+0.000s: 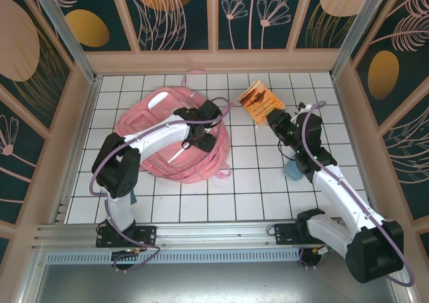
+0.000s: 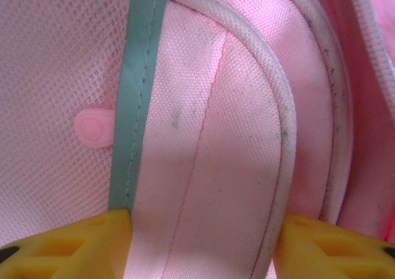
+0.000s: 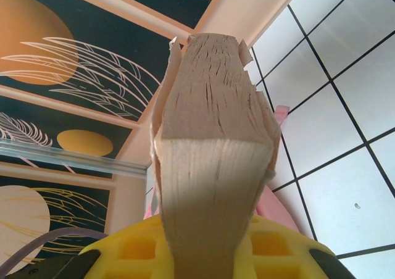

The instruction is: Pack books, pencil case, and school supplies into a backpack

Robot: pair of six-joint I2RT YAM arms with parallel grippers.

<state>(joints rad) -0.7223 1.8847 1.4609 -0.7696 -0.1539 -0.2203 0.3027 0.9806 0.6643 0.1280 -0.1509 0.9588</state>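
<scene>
On the left half of the white-tiled table [image 1: 268,189], a pink backpack [image 1: 154,135] lying flat, with straps toward the middle. Over its right side, the left gripper [image 1: 200,134], down on the fabric. Close up from the left wrist: yellow fingers [image 2: 68,245] set apart, touching the backpack on either side of a pink panel edged with white piping [image 2: 284,121], next to a teal strip [image 2: 134,94] and pink mesh [image 2: 49,57]. Not yet pinching that panel. Right of the backpack, toward the far wall, an orange-brown book [image 1: 258,100], clamped at its near edge in the right gripper [image 1: 270,117]. From the right wrist, the book's pale page block [image 3: 210,137] tight between the yellow fingers there. Nearer, under the right arm, a blue pencil case [image 1: 292,170] on the tiles, partly hidden
</scene>
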